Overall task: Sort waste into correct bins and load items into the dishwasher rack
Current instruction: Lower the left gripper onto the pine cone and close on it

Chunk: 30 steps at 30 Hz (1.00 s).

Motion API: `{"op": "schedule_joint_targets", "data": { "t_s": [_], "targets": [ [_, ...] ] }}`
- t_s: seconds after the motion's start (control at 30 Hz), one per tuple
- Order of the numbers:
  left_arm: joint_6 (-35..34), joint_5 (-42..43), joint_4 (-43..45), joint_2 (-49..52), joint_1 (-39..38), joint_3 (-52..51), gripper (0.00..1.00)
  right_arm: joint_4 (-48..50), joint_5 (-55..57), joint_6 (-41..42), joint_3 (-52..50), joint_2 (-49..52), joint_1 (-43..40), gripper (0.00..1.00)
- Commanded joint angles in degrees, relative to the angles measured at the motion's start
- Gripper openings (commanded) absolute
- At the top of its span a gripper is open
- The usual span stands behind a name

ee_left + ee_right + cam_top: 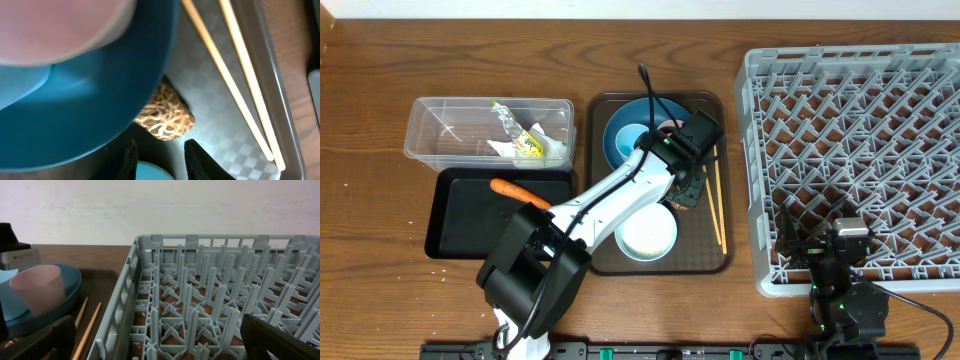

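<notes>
A brown textured lump (165,117) lies on the brown serving tray, half tucked under the rim of the big dark blue plate (100,110). My left gripper (160,145) hovers right behind the lump with its jaws narrowly open; nothing sits between them. Overhead, the left gripper (685,188) is over the tray beside the plate (616,130), which carries the light blue cup (632,140). The pinkish cup (40,294) also stands on the plate. Two chopsticks (230,75) lie to the right of the lump. My right gripper (160,345) is wide open above the dishwasher rack (210,280), near its front left corner.
The white bowl (645,236) sits at the front of the brown tray (720,262). The clear tub (440,135) holds a silver-yellow wrapper (520,135) and white paper. A carrot (515,190) lies in the black tray (460,225). The rack (860,150) fills the right side.
</notes>
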Motion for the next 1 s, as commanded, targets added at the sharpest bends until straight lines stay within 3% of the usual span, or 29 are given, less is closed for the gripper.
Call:
{"op": "schedule_joint_targets", "data": {
  "t_s": [0.0, 0.13, 0.23, 0.33, 0.43, 0.57, 0.97],
  "targets": [
    [6.86, 1.60, -0.44, 0.70, 0.17, 0.76, 0.33, -0.22, -0.02, -0.68, -0.09, -0.26, -1.55, 0.99],
    [13.07, 1.60, -3.06, 0.70, 0.17, 0.74, 0.33, -0.22, -0.02, -0.68, -0.09, -0.26, -1.55, 0.99],
    [19.23, 1.60, -5.20, 0.70, 0.17, 0.74, 0.57, -0.22, -0.02, -0.68, -0.09, -0.26, -1.55, 0.99],
    [26.18, 3.96, -5.33, 0.70, 0.17, 0.74, 0.67, -0.22, -0.02, -0.68, -0.09, -0.26, -1.55, 0.99],
    [33.40, 9.14, -4.61, 0.70, 0.17, 0.74, 0.69, -0.22, -0.02, -0.68, -0.09, -0.26, -1.55, 0.99],
    [37.07, 9.75, -3.85, 1.07, 0.20, 0.74, 0.68, -0.22, -0.02, -0.68, -0.09, -0.26, -1.57, 0.99],
    [37.83, 9.57, -2.62, 6.27, 0.17, 0.74, 0.68, -0.22, -0.02, -0.68, -0.09, -0.26, -1.55, 0.99]
  ]
}}
